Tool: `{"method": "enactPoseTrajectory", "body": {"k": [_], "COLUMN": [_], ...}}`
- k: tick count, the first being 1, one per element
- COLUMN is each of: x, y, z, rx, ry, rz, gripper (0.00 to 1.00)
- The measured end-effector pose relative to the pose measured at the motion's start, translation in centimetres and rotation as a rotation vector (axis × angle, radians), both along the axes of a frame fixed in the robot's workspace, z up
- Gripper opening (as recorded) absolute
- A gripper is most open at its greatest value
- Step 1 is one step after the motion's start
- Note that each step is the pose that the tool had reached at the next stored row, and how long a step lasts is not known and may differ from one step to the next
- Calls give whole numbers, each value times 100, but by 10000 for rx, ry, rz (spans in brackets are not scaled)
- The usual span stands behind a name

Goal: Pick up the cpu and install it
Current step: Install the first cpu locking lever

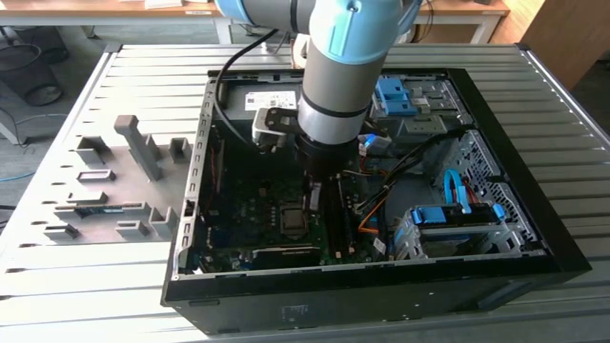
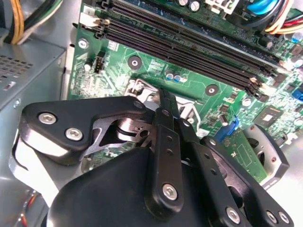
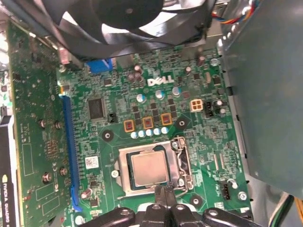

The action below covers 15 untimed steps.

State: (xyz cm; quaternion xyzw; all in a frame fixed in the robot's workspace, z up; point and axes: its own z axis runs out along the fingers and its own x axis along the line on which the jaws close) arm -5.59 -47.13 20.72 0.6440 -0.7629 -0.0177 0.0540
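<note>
Cpu (image 3: 149, 170) already sitting in the mobo (image 3: 142, 118) socket (image 3: 154, 168), silver top up, in first wrist view. Gripper (image 3: 164, 193) right at socket edge, just beside it, jaws pinched shut on nothing.

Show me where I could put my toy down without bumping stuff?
The ribbed table below the grey holder blocks is bare, as is the strip at the exterior view's right of the computer case. Inside the case is crowded: arm, cables, motherboard.
</note>
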Motion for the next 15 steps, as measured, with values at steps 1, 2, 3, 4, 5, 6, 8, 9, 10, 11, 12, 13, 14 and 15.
{"method": "enactPoseTrajectory", "body": {"k": [1,2,3,4,5,6,8,9,10,11,12,13,14,15], "x": [0,0,0,0,0,0,0,0,0,0,0,-1,-1,-1], "y": [-2,-4,-6,-7,-8,-9,-11,-13,-14,-16,-17,-22,-30,-39], "z": [-6,-11,-17,-23,-29,-35,-46,-52,-56,-60,-64,-68,-73,-77], "rx": [-18,-35,-55,-75,-97,-122,-185,-205,-212,-220,-227,-230,-229,-228], "ry": [0,2,2,2,2,3,5,5,5,4,3,3,2,1], "rz": [59,113,173,237,299,358,472,543,615,683,759,821,864,905], "gripper": [10,10,10,10,10,10,10,10,10,10,10,10,10,10]}}
